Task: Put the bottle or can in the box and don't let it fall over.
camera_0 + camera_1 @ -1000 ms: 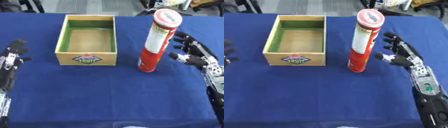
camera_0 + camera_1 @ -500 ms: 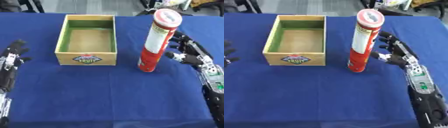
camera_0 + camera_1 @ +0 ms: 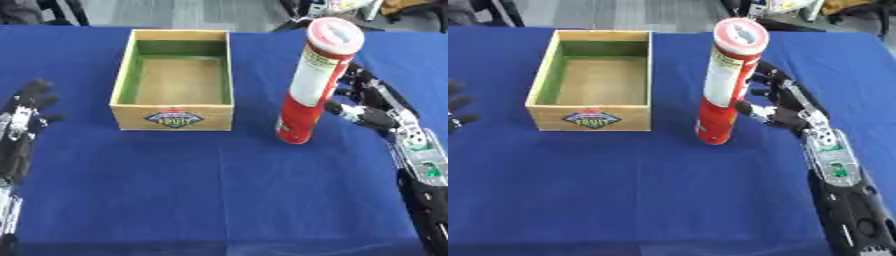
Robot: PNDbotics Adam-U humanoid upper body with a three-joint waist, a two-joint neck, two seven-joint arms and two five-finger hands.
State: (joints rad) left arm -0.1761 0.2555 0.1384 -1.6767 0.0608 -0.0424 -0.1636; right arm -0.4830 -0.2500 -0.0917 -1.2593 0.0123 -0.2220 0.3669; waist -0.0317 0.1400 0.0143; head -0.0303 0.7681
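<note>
A blue cloth [image 3: 219,200] covers the whole table, smooth with faint creases, and along the top edge of the frame there's a strip of grey floor with dark legs and clutter too cut off to identify. Upper left of centre sits the box [image 3: 178,80], a wooden open-topped rectangle with green inner walls, a bare brown bottom and a fruit label on its near face. Right of centre stands the can [image 3: 312,82], a tall slim tube, upright on the cloth, well outside the box; red at the base, pale label above, white and red cap on top. Small print on the label can't be read. Just beside it, to the right of the frame, the right hand [image 3: 785,107] has black fingers spread and straight, thumb reaching toward the tube's lower half; whether any fingertip touches the can, I can't tell. Its forearm runs off the lower right corner. At the left edge, the left hand [image 3: 24,112] hovers above the cloth, fingers relaxed and pointing right, holding nothing; the right eye view crops most of it.
</note>
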